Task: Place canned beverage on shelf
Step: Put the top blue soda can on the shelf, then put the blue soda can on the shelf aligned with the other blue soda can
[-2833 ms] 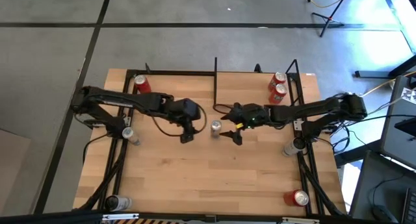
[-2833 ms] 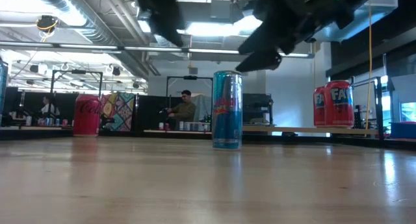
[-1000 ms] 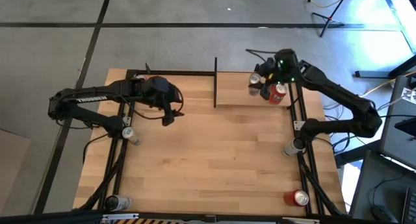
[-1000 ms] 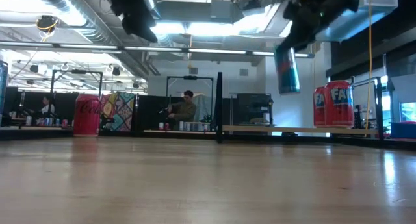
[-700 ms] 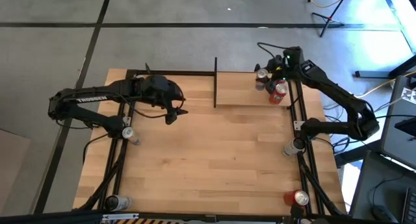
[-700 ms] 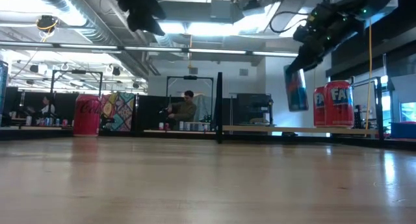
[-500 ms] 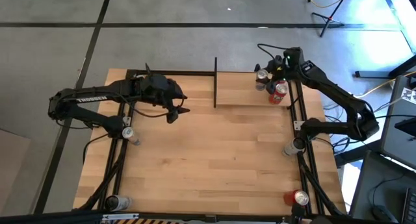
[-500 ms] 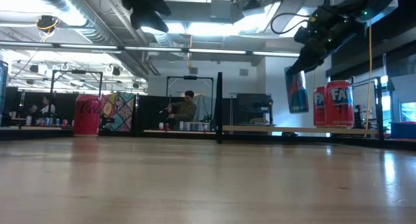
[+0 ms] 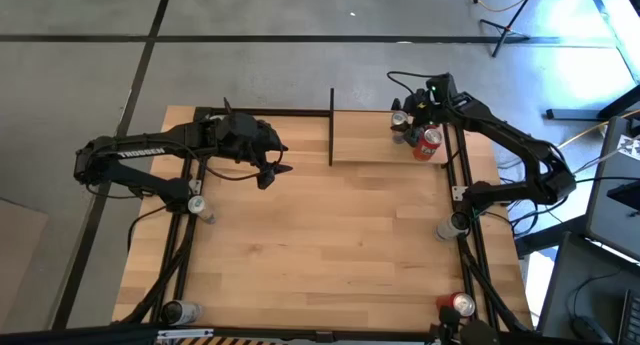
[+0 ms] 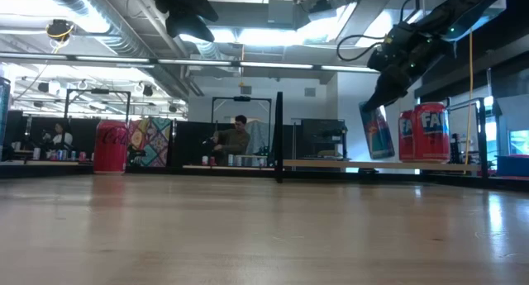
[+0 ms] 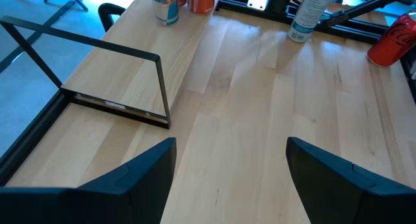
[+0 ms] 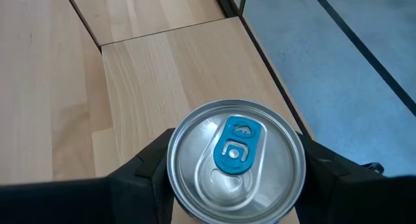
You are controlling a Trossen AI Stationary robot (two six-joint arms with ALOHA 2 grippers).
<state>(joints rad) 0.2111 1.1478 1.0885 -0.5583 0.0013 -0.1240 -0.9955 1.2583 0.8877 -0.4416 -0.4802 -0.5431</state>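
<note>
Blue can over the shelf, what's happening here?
The right pincer is shut on the blue can and holds it tilted just above the shelf, beside two red cans already standing there. It is not set down yet. The left pincer is open and empty, waiting over the table's far left part.

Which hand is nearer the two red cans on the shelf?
Right. The right hand holds the blue can beside the red cans; the left hand hovers to the left of the shelf.
</note>
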